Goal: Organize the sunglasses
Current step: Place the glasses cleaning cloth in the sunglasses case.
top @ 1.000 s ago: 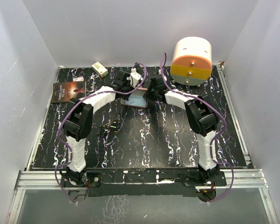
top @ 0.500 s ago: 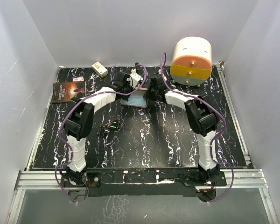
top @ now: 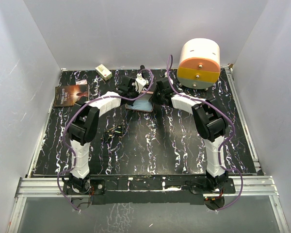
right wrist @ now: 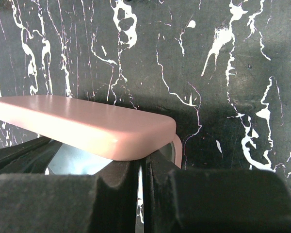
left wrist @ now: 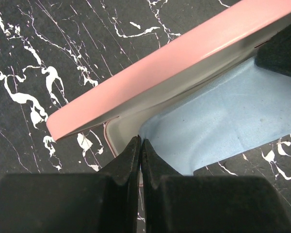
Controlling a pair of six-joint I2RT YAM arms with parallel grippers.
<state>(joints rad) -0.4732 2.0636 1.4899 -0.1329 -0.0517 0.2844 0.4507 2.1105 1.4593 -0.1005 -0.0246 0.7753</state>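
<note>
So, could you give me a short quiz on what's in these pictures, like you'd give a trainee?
1. True or false: the sunglasses lie inside the pink case.
2. What lies in the open case? A) a blue cloth B) a watch C) keys
3. Fill in: the left pincer and the right pincer are both at the rim of the pink ____.
Key: 1 false; 2 A; 3 case.

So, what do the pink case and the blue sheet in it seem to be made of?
The pink case looks like hard, smooth plastic: glossy highlights, rounded edges. The blue sheet looks like soft matte cloth, faintly textured, probably microfibre.
</note>
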